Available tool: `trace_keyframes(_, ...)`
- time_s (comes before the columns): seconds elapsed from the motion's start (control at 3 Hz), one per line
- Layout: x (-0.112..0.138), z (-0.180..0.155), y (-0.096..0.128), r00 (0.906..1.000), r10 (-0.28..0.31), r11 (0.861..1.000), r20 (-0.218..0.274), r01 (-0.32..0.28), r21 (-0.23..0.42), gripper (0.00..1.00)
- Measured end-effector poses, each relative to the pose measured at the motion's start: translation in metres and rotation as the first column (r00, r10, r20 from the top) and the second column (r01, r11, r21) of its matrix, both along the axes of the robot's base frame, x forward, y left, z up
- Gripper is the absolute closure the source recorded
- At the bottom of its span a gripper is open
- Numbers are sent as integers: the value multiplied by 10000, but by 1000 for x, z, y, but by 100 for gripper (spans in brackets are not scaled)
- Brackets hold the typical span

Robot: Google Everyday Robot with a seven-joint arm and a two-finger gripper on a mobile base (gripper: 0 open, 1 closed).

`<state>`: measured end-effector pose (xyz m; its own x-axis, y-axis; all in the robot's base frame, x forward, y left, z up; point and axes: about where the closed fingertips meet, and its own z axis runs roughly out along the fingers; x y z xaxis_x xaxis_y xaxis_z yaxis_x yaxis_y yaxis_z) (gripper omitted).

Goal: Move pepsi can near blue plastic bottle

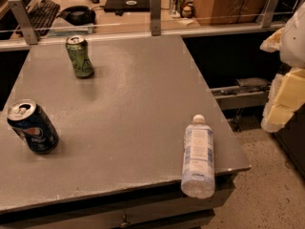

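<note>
The pepsi can (32, 126) is dark blue with a round logo and a silver top. It stands, leaning a little, at the left edge of the grey table (138, 99). The blue plastic bottle (198, 156) lies on its side at the table's front right corner, white cap pointing away and its base just past the front edge. My gripper (282, 97), pale yellow and white, hangs at the right edge of the view, off the table and well to the right of the bottle. It holds nothing that I can see.
A green dented can (80, 56) stands at the back left of the table. A rail with metal posts (155, 13) runs along the far edge, with a desk, keyboard (40, 11) and laptop behind it. Speckled floor lies to the right.
</note>
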<state>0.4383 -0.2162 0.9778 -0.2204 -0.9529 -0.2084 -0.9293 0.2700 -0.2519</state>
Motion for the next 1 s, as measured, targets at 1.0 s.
trace_keyframes(1.0, 22, -60, 103, 9825, 1760, 9646, -617, -1596, 2100, 0)
